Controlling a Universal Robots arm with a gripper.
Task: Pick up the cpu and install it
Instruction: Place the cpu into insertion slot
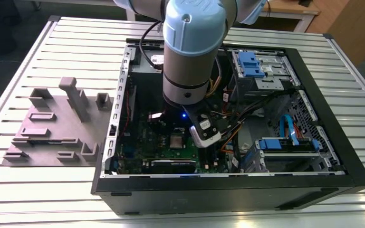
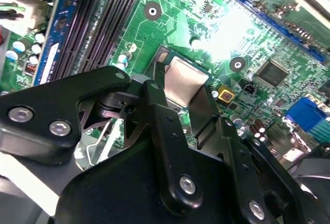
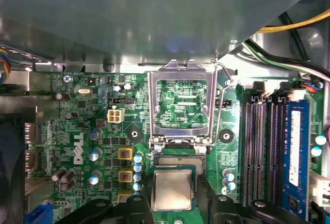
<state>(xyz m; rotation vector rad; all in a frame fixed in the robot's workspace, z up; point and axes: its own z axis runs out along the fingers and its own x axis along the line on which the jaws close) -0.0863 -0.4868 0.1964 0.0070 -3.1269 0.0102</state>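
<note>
Arm descends steeply into the open computer case [image 1: 233,187]; tool [image 3: 174,190] holds the cpu [image 2: 181,79] narrowly between both fingers, above the green motherboard [image 3: 77,126].

A robotics lab or workshop: a slotted aluminium worktable [image 1: 36,199] carries an open black computer case [image 1: 233,194] at centre frame under a robot arm [image 1: 192,47], a grey fixture block [image 1: 49,128] sits at left, and wooden furniture [image 1: 347,28] stands at upper right
</note>
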